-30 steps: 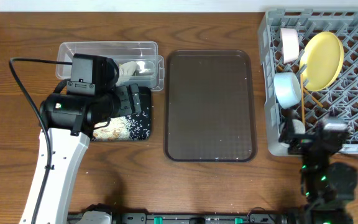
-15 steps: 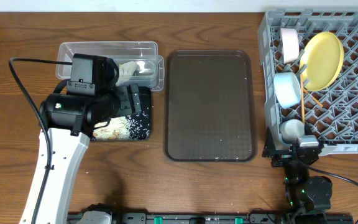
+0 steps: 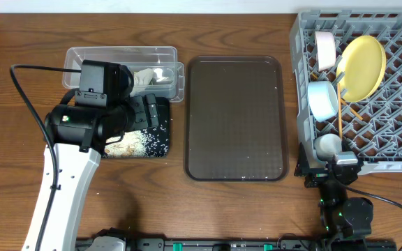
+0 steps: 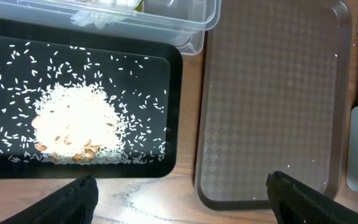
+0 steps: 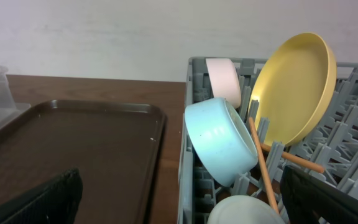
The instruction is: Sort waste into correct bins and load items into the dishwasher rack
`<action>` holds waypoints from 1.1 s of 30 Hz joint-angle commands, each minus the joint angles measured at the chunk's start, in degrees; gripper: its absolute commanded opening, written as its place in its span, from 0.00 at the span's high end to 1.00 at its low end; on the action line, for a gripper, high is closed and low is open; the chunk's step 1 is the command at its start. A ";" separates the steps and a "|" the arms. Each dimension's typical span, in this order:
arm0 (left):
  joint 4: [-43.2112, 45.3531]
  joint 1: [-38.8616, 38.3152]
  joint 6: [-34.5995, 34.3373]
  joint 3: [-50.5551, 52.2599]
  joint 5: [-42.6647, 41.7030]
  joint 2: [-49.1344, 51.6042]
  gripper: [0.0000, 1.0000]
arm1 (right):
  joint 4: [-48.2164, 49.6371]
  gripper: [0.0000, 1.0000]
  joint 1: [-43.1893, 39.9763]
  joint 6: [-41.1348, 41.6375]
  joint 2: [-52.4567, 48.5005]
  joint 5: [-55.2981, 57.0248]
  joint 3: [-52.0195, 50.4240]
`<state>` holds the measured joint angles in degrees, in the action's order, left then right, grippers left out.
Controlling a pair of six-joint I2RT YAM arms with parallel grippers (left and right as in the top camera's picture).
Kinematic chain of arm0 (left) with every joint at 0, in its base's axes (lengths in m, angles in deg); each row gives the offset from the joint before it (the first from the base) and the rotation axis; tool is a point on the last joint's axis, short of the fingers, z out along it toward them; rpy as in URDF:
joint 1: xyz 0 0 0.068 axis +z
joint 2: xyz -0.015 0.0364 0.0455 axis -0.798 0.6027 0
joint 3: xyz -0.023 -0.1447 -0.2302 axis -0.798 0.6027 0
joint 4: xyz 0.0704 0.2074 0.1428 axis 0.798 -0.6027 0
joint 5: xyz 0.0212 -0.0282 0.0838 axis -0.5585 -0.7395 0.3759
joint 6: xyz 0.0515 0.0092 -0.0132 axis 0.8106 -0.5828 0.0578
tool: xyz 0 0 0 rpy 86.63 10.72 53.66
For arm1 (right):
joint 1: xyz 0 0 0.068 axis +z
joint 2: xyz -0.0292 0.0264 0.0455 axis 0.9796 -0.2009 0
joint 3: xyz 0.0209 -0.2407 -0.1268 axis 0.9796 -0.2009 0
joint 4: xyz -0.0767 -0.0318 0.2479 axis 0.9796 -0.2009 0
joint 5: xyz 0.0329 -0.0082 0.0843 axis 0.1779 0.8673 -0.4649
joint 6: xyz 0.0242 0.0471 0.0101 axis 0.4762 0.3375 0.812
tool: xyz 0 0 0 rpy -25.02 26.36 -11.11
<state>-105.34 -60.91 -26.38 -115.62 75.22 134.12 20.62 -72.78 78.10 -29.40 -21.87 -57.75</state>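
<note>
White-beige rice crumbs [image 3: 135,143] lie heaped in the black tray [image 3: 160,118], also in the left wrist view [image 4: 73,124]. The clear tub [image 3: 117,54] behind it holds crumpled white paper [image 3: 149,75]. I cannot make out the wrapper. My left gripper [image 4: 182,202] is open and empty above the black tray's back right part. The grey rack [image 3: 299,84] holds the yellow plate [image 3: 361,66], white bowl [image 3: 324,49], light blue bowl [image 3: 322,99], white cup [image 3: 328,144] and chopsticks [image 3: 339,118]. My right gripper [image 5: 182,202] is open and empty at the rack's front left corner.
The dark brown serving tray [image 3: 236,118] lies between the bins and the rack, with a few crumbs on it. The left arm's body covers part of the black tray and the tub. The right arm sits at the table's front edge.
My right arm has moved left and back toward the table's front edge, uncovering the white cup in the rack. The left arm has not moved.
</note>
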 commanded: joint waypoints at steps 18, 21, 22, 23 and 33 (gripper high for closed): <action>43.19 5.03 11.82 38.69 3.28 -33.27 0.10 | -0.15 0.01 0.44 -0.68 0.39 -0.22 -0.11; 51.60 6.23 12.92 49.53 3.28 -42.86 0.11 | -0.15 0.01 0.44 -0.68 0.39 -0.20 -0.11; 53.64 6.45 13.07 52.59 3.28 -45.86 0.10 | -0.15 0.01 0.44 -0.68 0.39 -0.20 -0.11; 55.80 6.71 13.14 55.89 3.28 -49.22 0.11 | -0.15 0.01 0.44 -0.68 0.39 -0.22 -0.11; 59.49 6.97 15.23 70.88 3.78 -69.24 0.10 | -0.15 0.01 0.44 -0.68 0.39 -0.20 -0.11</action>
<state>-46.50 -54.22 -12.55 -45.98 79.09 67.67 20.60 -72.78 78.08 -29.38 -22.02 -57.77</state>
